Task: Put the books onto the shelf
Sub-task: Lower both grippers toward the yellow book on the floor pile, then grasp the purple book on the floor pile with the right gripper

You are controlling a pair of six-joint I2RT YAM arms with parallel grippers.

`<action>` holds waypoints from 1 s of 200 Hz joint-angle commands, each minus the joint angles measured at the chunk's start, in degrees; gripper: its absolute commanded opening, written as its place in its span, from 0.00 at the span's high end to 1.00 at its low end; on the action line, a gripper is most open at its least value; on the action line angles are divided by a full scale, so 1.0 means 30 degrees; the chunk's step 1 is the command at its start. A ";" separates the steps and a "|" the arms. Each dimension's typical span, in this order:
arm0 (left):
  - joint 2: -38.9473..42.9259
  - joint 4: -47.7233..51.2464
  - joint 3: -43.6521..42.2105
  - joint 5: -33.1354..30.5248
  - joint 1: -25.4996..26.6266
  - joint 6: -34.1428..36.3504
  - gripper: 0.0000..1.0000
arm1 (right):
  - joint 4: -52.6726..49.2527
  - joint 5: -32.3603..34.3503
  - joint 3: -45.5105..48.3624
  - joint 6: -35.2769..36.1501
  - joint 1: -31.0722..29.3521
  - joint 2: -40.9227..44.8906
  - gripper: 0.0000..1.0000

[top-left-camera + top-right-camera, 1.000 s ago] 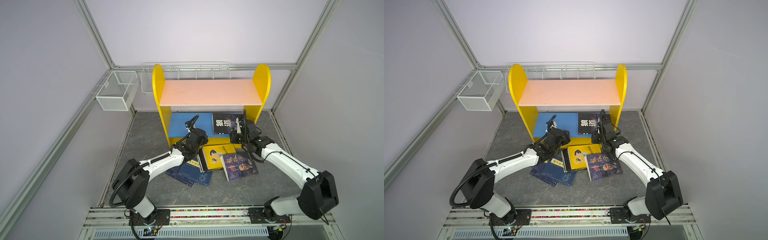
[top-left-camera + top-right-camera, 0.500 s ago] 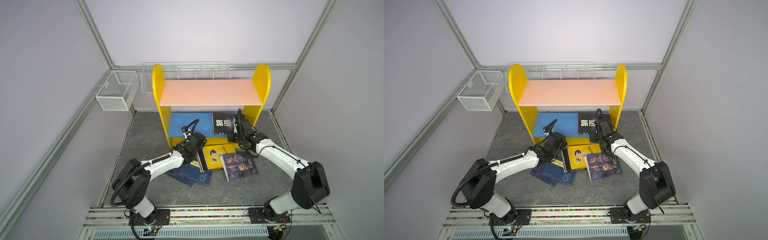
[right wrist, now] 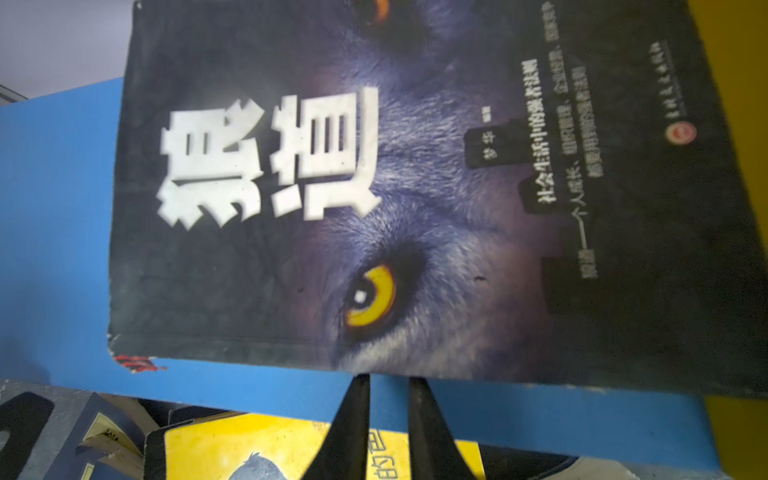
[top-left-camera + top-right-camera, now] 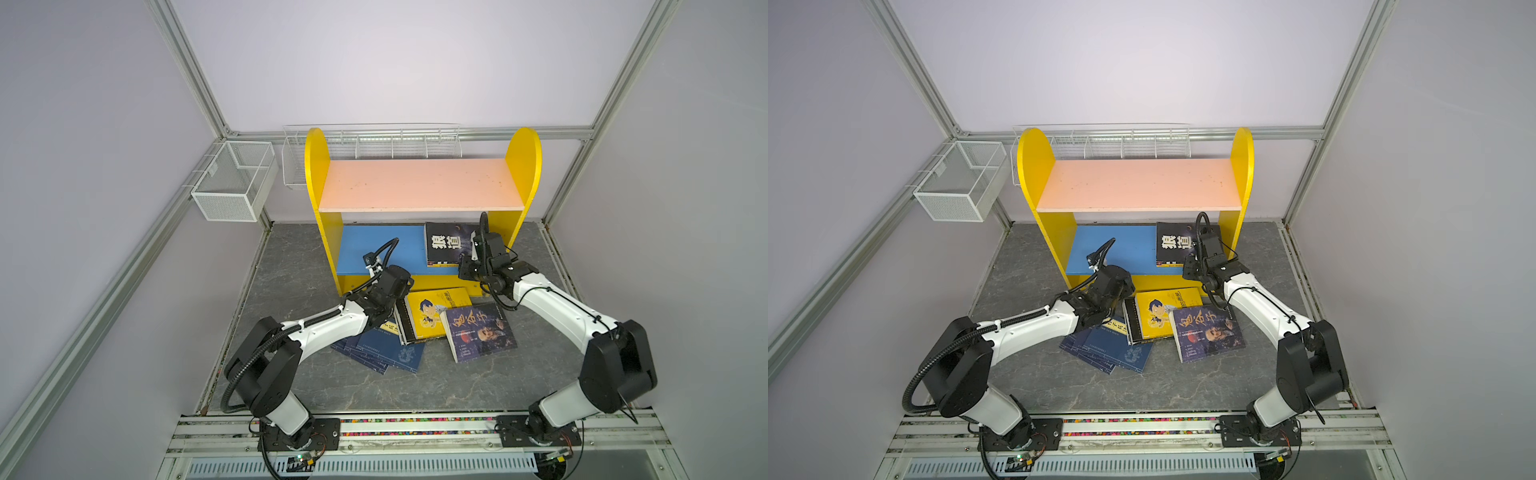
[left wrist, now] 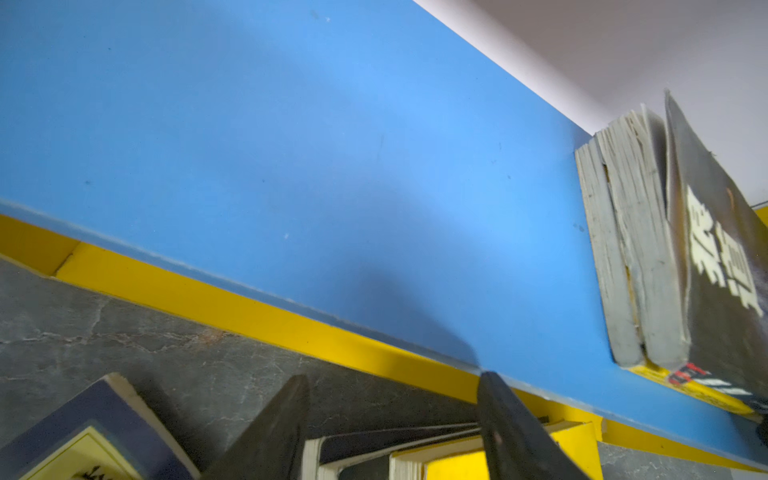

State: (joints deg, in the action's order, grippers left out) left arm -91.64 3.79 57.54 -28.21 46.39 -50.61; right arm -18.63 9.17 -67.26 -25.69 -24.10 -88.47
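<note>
the dark wolf book (image 3: 374,187) is lying flat, cover up, at the right end of the blue board (image 4: 382,249) of the shelf (image 4: 316,166), with its near edge a bit short of the board's front lip. my worry is the right pincer (image 3: 388,380). it sits right at that near edge, tips touching it or as good as, pinched narrow with nothing between the fingers. if it shoves from there, the cover could buckle or ride up over the tips instead of the whole book sliding back, and a crooked push could swing it into the yellow side panel. the cover looks curled in the left wrist view, and there seems to be a second book under it that could slide on its own. further out, the left pincer (image 5: 394,376) is spread wide and empty, hovering by the shelf's front over the end of the yellow book (image 4: 434,311) on the grey tabletop (image 4: 291,270). dropping there, it could snag the shelf's front strip or grab two books at once, since the purple book (image 4: 478,332) overlaps the yellow one and the navy books (image 4: 386,353) sit just beside.
</note>
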 commanded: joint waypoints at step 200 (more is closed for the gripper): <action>-0.4961 0.1241 0.5566 0.8456 0.4136 1.1299 0.30 | -0.4050 -1.3652 1.6632 -0.8702 0.9890 1.0686 0.01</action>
State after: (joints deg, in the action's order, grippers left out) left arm -104.33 6.04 71.61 -3.92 58.83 -19.25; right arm -35.90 -19.38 -23.42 -46.94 2.55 -53.06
